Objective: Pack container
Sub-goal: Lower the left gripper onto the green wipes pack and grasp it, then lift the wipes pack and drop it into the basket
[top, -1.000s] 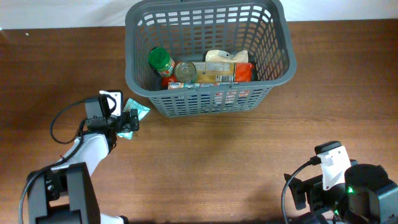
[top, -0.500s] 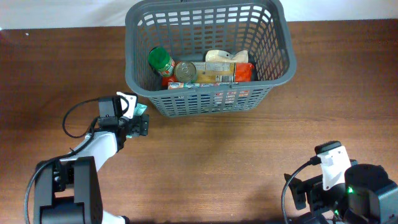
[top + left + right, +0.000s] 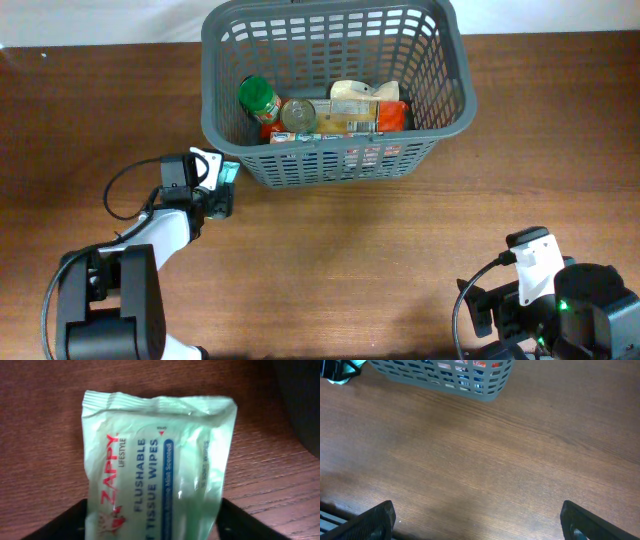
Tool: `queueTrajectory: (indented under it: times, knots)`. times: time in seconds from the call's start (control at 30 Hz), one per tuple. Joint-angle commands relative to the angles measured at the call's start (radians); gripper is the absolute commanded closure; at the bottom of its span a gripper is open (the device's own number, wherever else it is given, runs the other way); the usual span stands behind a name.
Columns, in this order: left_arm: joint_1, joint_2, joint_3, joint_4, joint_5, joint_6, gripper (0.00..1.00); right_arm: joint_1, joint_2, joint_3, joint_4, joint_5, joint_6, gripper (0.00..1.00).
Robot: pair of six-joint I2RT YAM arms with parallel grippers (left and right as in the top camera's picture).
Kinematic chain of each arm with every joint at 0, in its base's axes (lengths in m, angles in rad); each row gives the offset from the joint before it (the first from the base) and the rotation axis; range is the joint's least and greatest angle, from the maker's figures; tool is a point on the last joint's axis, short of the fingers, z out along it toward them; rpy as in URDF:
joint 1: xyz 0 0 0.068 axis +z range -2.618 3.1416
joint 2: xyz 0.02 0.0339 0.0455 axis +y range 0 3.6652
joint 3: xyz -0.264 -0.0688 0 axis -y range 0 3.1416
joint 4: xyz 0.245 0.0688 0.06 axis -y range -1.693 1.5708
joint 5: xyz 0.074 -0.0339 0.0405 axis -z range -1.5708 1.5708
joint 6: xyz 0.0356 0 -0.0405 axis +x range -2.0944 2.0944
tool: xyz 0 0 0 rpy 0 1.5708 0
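The container, a large dark-grey slotted basket, stands at the back centre of the wooden table. Its near corner also shows in the right wrist view. A pale green pack of flushable wipes lies flat on the wood just left of the basket's front left corner. My left gripper straddles the pack's near end, with a dark finger pressed against each long side. My right gripper stands wide open over bare wood at the front right, with nothing between its fingers.
Inside the basket lie a green-lidded jar, a tin can, a beige packet, a red packet and cartons along the front wall. The right arm's wrist and forearm show at the front right corner.
My left gripper slid right toward the basket's corner over the wipes pack. Its jaws then narrowed onto the pack's sides. The right arm has not moved.
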Motion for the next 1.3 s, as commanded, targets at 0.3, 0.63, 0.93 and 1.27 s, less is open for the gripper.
queueTrajectory:
  times: [0.3, 0.63, 0.93, 1.27]
  knots:
    - [0.003, 0.019, 0.004, -0.027, -0.035, -0.029, 0.76, 0.008, -0.003, 0.009, 0.003, 0.012, 0.011, 0.01]
    - [0.003, -0.243, 0.06, -0.031, -0.154, -0.116, 0.98, 0.008, -0.003, 0.009, 0.003, 0.012, 0.011, 0.01]
    - [-0.002, -0.609, 0.18, -0.027, -0.314, -0.161, 0.98, 0.008, -0.003, 0.009, 0.003, 0.012, 0.011, 0.01]
    - [-0.174, -0.608, 0.433, -0.015, -0.093, -0.01, 0.98, 0.008, -0.003, 0.009, 0.003, 0.012, 0.011, 0.01]
